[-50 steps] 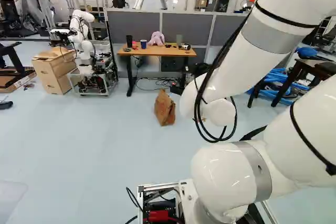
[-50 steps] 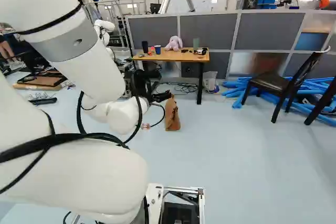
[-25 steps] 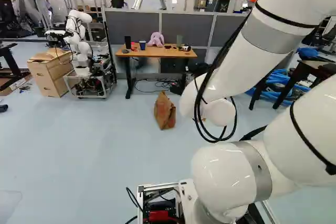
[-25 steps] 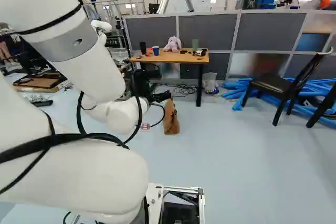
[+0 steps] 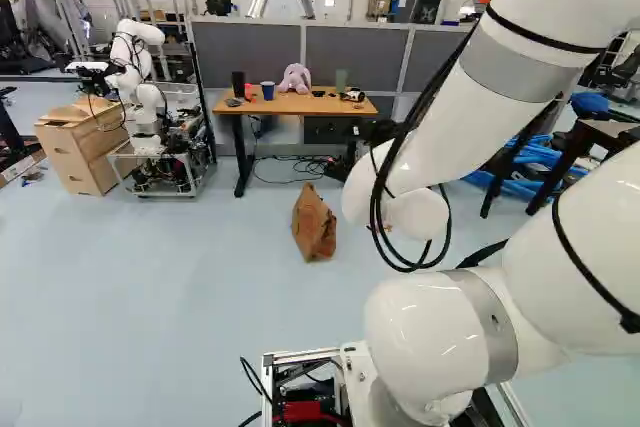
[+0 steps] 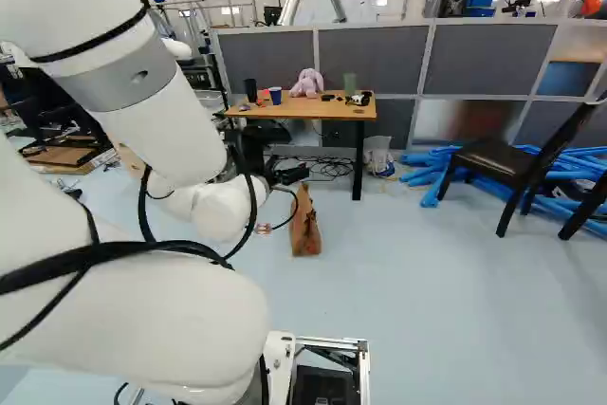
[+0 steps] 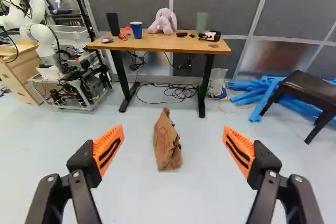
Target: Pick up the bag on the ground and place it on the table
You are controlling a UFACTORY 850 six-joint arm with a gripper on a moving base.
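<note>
The brown paper bag [image 5: 314, 224] stands on the floor in front of the table [image 5: 262, 106]. Mostly hidden behind my white arm, a black part of the gripper [image 6: 288, 175] shows in the right base view, left of the upper end of the bag [image 6: 305, 225]. From the wrist, my gripper [image 7: 173, 129] is wide open, its orange pads [image 7: 108, 149] far apart with nothing between them. Beyond the fingertips, roughly centred, is the bag [image 7: 167, 142], its top folded narrow; neither finger touches it.
On the tabletop are a plush toy [image 7: 164, 21], a blue cup [image 7: 137, 30], a black cup and small items. Cables [image 7: 178, 92] lie beneath. Another robot [image 5: 138, 77] stands beside a wooden cabinet [image 5: 85, 147]. A dark chair [image 6: 498, 160] and blue tubes are right of the table.
The base has moved forward, turning slightly right; the bag and table appear closer. My arm holds its pose against its lowest joint, and the bag has not shifted on the floor.
</note>
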